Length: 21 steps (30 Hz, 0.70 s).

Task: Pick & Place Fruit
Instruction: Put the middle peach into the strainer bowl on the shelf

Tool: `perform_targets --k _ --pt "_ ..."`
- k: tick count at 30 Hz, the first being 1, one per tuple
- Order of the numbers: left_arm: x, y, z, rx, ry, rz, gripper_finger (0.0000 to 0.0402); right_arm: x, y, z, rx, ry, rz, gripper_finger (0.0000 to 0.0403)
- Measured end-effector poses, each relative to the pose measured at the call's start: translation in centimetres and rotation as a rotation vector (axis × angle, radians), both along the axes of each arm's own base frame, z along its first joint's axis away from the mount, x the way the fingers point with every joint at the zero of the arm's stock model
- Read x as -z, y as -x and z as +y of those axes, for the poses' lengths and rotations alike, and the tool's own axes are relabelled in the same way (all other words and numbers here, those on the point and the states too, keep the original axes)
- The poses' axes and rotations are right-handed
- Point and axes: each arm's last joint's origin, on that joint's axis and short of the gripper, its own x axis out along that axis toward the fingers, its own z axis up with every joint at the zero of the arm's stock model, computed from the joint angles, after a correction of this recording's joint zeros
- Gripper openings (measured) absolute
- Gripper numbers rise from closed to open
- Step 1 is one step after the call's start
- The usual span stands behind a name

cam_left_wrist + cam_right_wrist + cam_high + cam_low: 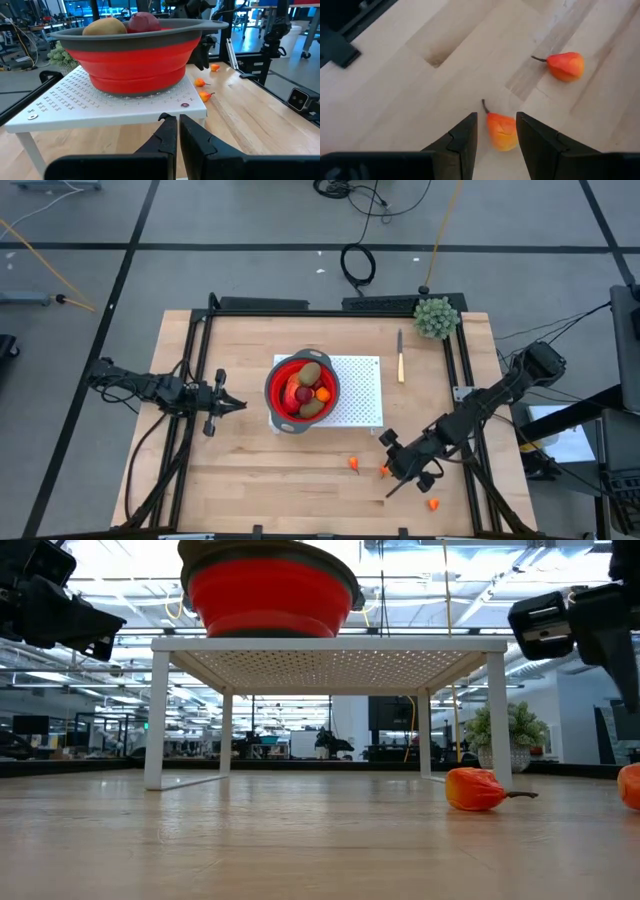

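Note:
A red bowl [302,392] holding brown, dark red and orange fruit stands on a white perforated rack [358,385]; the left wrist view shows the bowl [140,55] from the side. Three small orange fruit pieces lie on the wood: one [353,464] near the rack, one [432,504] near the front edge, and one [501,131] below my right gripper [496,137]. That gripper slants down over the piece, open. My left gripper [177,131] hovers level to the left of the rack, shut and empty. My right gripper is still well above the stemmed orange piece [502,135], which lies on the table. Neither finger [535,142] touches the piece.
A slim wooden-handled knife [401,360] lies right of the rack, and a green bushy ball [436,317] sits at the far right corner. Black frame rails run along the table's left, right and far sides. Bare wood lies in front of the rack.

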Motion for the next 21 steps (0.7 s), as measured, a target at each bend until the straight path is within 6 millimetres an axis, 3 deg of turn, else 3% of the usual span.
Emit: perform_targets --k 12,21 --pt "0.0 0.0 0.0 0.001 -0.005 -0.001 0.0021 0.0 2.5 3.0 -0.214 0.178 -0.134 0.0115" --pt "0.0 0.0 0.0 0.0 -0.002 0.0 0.0021 -1.1 0.9 3.5 -0.255 0.142 -0.33 0.0114"
